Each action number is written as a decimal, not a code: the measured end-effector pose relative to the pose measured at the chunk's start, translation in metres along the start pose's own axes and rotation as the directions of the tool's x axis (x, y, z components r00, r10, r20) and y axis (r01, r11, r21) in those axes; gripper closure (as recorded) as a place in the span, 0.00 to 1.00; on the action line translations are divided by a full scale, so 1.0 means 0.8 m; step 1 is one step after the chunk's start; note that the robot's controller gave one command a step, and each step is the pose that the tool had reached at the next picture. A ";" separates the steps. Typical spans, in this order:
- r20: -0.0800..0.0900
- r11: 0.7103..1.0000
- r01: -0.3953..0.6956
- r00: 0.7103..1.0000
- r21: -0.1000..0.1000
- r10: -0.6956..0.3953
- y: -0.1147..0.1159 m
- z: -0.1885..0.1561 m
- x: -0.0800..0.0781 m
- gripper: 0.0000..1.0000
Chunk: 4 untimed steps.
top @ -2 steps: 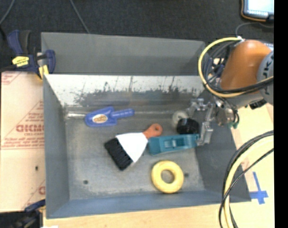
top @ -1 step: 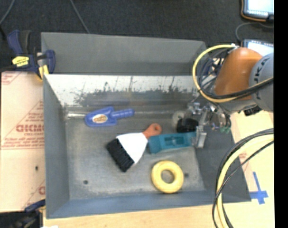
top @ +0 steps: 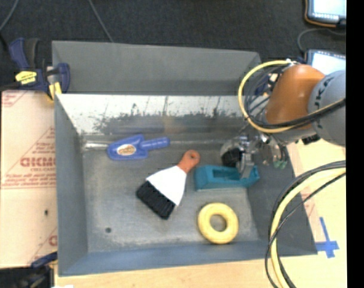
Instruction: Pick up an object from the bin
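We cannot tell whether the jaws are parted or clenched. The gripper [top: 249, 161] hangs low by the right wall of the bin [top: 110, 215]. At the left, a blue clip [top: 137, 147] lies along the back wall. A white brush [top: 167, 188] slants mid-floor, with its orange handle toward the back-right. A yellow tape ring [top: 218, 223] sits near the front wall. The teal block [top: 220, 177] lies left to right, its right end seemingly under the gripper. We see bare floor at the front-left corner.
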<state>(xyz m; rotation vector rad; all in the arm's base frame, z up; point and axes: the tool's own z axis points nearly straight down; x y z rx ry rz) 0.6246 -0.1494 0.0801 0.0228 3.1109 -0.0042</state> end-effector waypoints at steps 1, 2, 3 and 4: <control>0.000 1.000 0.001 1.000 0.000 -0.001 0.000 0.000 0.000 1.00; 0.004 1.000 0.016 1.000 0.003 -0.016 -0.007 -0.140 0.001 1.00; 0.004 1.000 0.016 1.000 0.003 -0.016 -0.007 -0.140 0.001 1.00; 0.009 1.000 -0.011 1.000 0.004 0.011 -0.014 -0.240 0.016 1.00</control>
